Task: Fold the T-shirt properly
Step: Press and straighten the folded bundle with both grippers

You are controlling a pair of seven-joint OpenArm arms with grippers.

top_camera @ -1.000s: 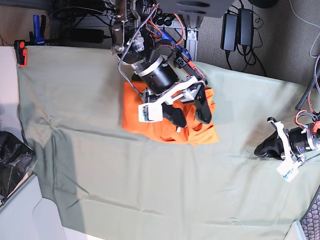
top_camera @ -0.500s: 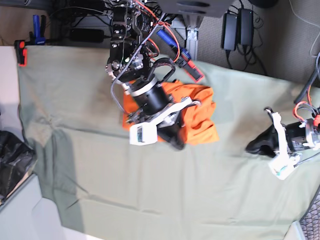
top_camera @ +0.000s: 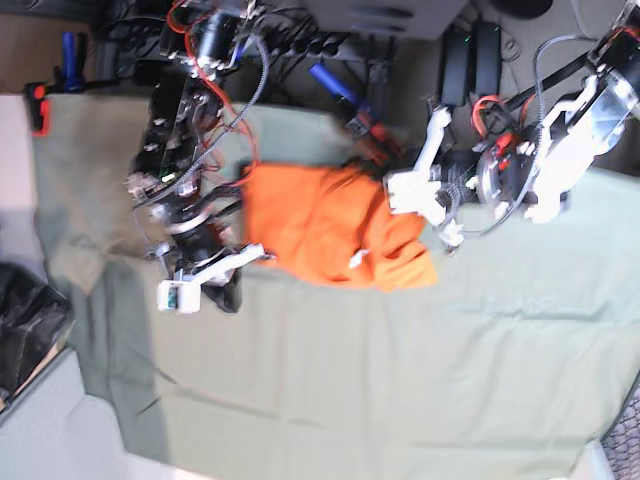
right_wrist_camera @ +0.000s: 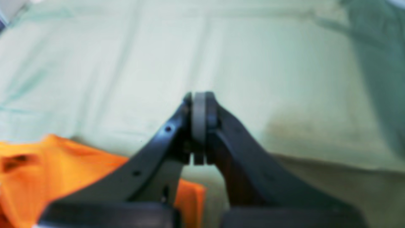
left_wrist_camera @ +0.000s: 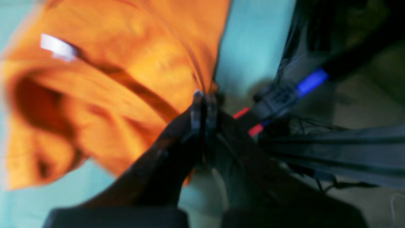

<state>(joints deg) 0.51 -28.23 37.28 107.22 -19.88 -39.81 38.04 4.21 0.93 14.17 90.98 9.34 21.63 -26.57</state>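
Observation:
The orange T-shirt [top_camera: 320, 225] lies bunched in a rough rectangle on the grey-green cloth [top_camera: 400, 380]. My left gripper [top_camera: 388, 178] is shut, its tips at the shirt's far right edge. In the left wrist view the shut fingertips [left_wrist_camera: 204, 106] meet the edge of the orange fabric [left_wrist_camera: 110, 79], whose white tag [left_wrist_camera: 55, 47] shows; it is too blurred to tell whether cloth is pinched. My right gripper [top_camera: 228, 297] is shut and empty, just off the shirt's left front corner. In the right wrist view it [right_wrist_camera: 199, 120] is over bare cloth, with the shirt [right_wrist_camera: 38, 167] at lower left.
A red and blue clamp [top_camera: 355, 115] and cables lie at the cloth's far edge behind the shirt. An orange-handled clamp [top_camera: 40, 105] stands at the far left corner. A black bag [top_camera: 25, 330] sits off the left edge.
My left arm has swung in from the right side to the shirt's far right edge. My right arm has pulled left off the shirt, its gripper now shut. The shirt lies about as before, still bunched.

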